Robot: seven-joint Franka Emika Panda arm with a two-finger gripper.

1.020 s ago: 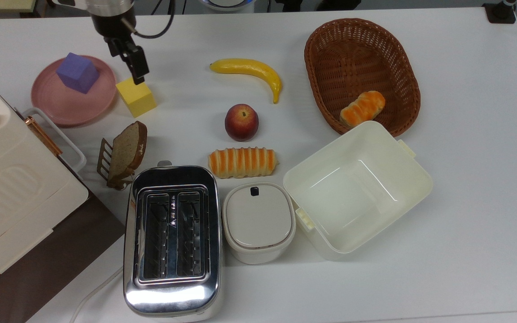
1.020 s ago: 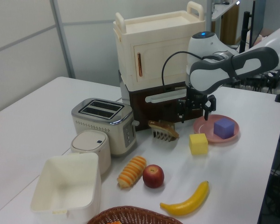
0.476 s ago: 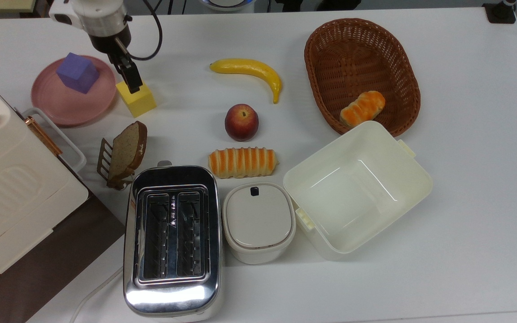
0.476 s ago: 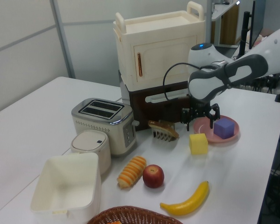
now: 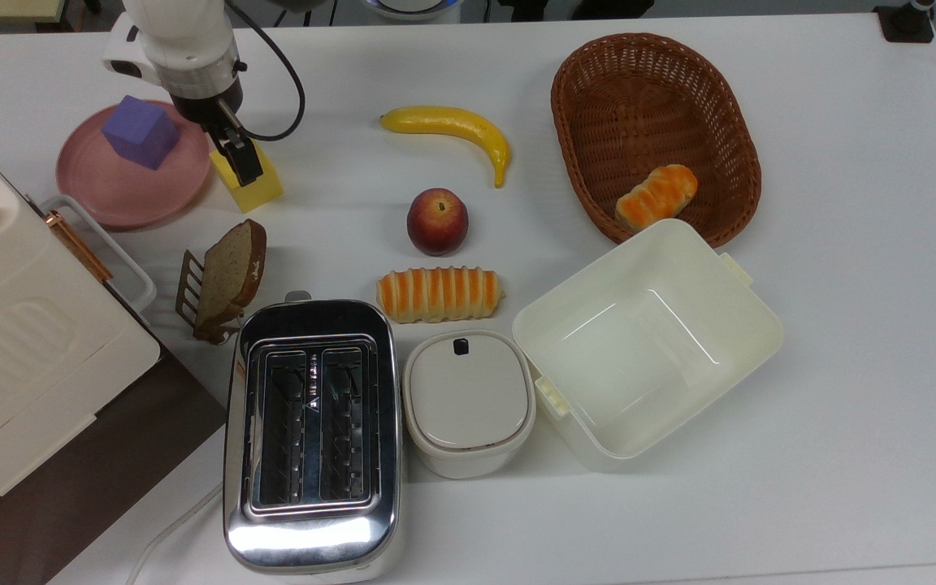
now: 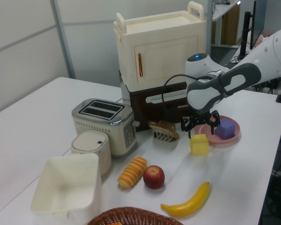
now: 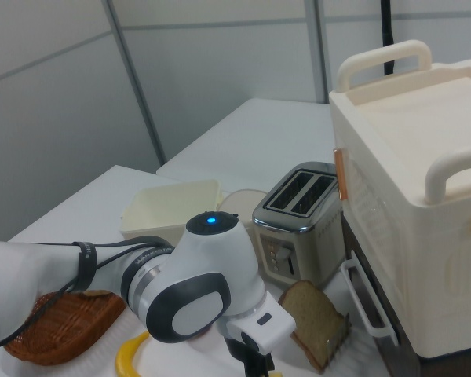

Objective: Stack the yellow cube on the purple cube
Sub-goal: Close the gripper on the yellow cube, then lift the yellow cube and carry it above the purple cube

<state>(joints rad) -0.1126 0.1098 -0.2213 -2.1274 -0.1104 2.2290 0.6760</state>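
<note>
Left view – fingers (image 6: pixel 201 131) spread, straddling the yellow cube (image 6: pixel 199 144) top, purple cube (image 6: pixel 228 128) just beside, on pink plate (image 6: pixel 214 138).

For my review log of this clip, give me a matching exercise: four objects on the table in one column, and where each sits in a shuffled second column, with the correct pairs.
Things:
1. purple cube
2. yellow cube
3. striped bread roll
4. slice of brown bread

Places:
A. inside the brown wicker basket
B. on the pink plate
C. upright in a small rack beside the toaster
D. on the table directly under the gripper

Pairs: 1-B, 2-D, 3-A, 4-C
</note>
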